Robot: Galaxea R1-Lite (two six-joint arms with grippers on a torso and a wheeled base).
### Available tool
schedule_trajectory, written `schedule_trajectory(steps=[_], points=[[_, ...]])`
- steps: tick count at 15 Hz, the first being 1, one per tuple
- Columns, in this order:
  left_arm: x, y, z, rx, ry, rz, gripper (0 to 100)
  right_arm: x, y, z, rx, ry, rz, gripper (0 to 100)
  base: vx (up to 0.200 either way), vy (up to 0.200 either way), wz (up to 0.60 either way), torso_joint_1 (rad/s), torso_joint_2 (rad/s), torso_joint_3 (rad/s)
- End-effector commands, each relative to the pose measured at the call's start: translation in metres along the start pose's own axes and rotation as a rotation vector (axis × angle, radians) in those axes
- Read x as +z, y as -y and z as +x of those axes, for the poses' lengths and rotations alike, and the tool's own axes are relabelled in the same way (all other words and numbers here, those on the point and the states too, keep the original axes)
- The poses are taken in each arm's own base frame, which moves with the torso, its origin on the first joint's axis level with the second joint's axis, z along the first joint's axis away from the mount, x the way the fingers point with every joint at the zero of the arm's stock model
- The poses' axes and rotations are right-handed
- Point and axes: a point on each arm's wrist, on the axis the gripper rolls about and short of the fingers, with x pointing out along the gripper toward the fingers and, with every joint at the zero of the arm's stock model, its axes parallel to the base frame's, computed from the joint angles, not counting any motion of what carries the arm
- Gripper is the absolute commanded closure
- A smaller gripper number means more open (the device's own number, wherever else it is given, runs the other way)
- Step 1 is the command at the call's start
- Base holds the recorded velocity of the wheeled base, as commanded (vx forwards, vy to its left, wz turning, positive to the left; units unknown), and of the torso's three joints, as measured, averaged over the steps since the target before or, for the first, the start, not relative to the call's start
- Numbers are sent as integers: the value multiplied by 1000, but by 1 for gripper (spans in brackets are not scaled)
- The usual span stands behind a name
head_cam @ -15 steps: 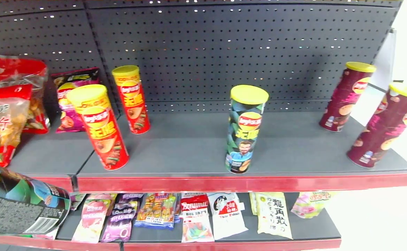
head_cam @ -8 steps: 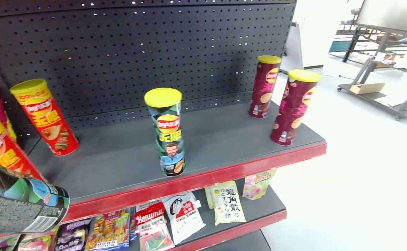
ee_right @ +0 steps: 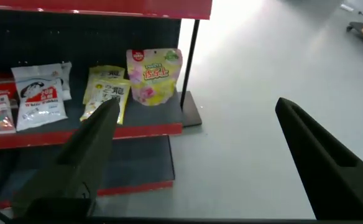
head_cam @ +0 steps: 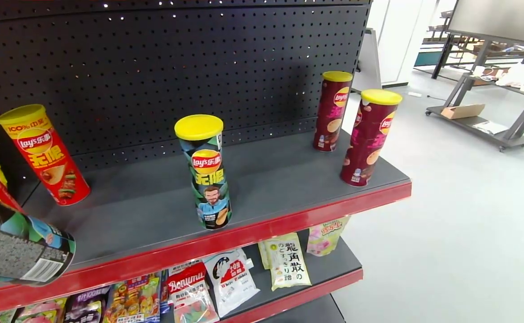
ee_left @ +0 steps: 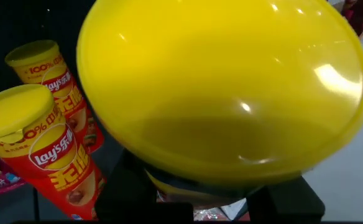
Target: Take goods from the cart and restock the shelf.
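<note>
A green-and-black chip can (head_cam: 17, 251) lies tilted at the lower left of the head view, in front of the shelf's red edge, barcode end away from me. Its yellow lid (ee_left: 225, 87) looms close in the left wrist view, with my left gripper (ee_left: 206, 202) shut on the can's body below it. A matching green can (head_cam: 206, 175) stands upright near the front of the grey shelf (head_cam: 284, 179). My right gripper (ee_right: 197, 155) hangs open with nothing in it, low beside the bottom shelf, above the floor.
A red can (head_cam: 42, 154) stands at the shelf's left, two maroon cans (head_cam: 331, 112) (head_cam: 369, 137) at its right end. Snack bags (head_cam: 284, 260) lie on the lower shelf. Bare shelf lies on both sides of the green can. A metal rack (head_cam: 482, 121) stands far right.
The head camera has swung right, so the shelf's right end and the open floor have come into view. The held can stays at the lower left, slightly higher in the picture.
</note>
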Motion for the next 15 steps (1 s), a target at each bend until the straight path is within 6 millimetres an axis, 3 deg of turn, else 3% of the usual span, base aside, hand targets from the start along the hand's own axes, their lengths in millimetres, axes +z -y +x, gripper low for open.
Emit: schedule_trajectory(steps=[1, 4, 8, 13, 15], points=[[-2, -6, 13, -3, -46, -20, 100, -11, -2, 6, 12, -7, 6, 0, 0, 0, 0, 0, 0, 0], [-5, -17, 36, -10, -94, -41, 100, -11, -2, 7, -7, -7, 8, 0, 0, 0, 0, 0, 0, 0], [-9, -26, 55, -14, -130, -64, 100, -14, 2, 7, -198, -26, 102, 0, 0, 0, 0, 0, 0, 0], [-13, -30, 76, -79, -137, -74, 100, -12, 1, 10, -125, 69, 121, 0, 0, 0, 0, 0, 0, 0], [-14, -30, 87, -111, -136, -73, 100, -13, -2, 11, -9, 67, 105, 0, 0, 0, 0, 0, 0, 0]])
